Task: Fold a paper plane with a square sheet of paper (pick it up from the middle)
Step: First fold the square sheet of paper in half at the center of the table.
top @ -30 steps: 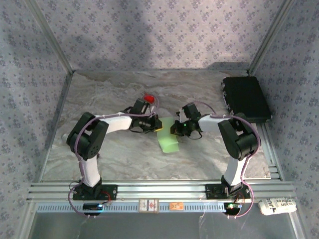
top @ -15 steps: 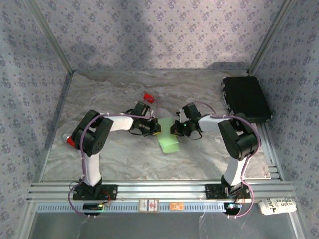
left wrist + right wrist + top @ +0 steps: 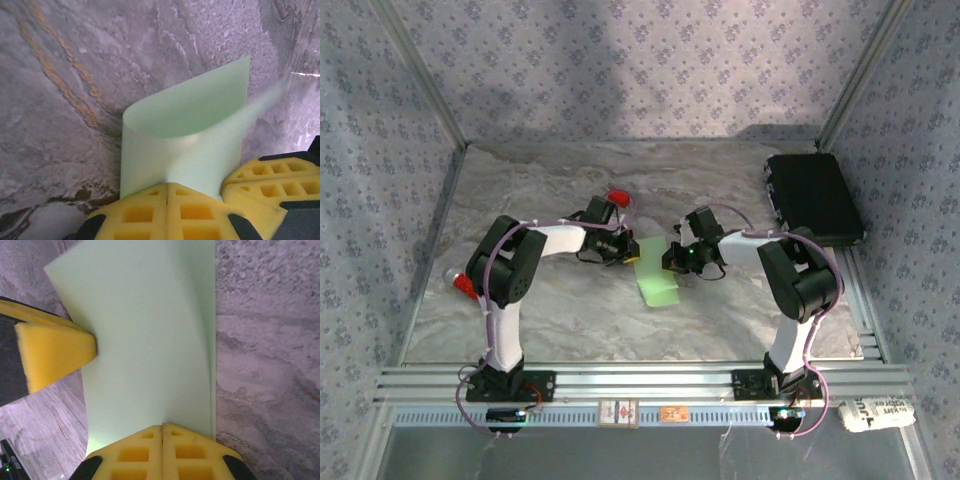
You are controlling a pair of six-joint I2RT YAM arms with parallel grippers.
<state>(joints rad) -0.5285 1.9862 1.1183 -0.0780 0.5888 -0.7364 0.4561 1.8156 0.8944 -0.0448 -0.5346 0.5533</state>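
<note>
- The left gripper (image 3: pixel 626 251) has its yellow pads (image 3: pixel 142 215) pressed together on one edge of the square sheet of paper (image 3: pixel 658 283), which curls up.
- The sheet lies near the middle of the marble table (image 3: pixel 560 320), between both grippers.
- The right gripper (image 3: pixel 672 258) has its pads closed too, pinching the sheet's right side.
- A black case (image 3: pixel 813 197) lies at the far right corner.

Marble tabletop (image 3: pixel 570 320), floral-papered walls (image 3: pixel 640 70)

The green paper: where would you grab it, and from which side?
Probably by an edge, coming in low from the side: the green paper is thin and floppy, offering little to grasp from above. The left claw and right claw are shut on it, one from each side.
</note>
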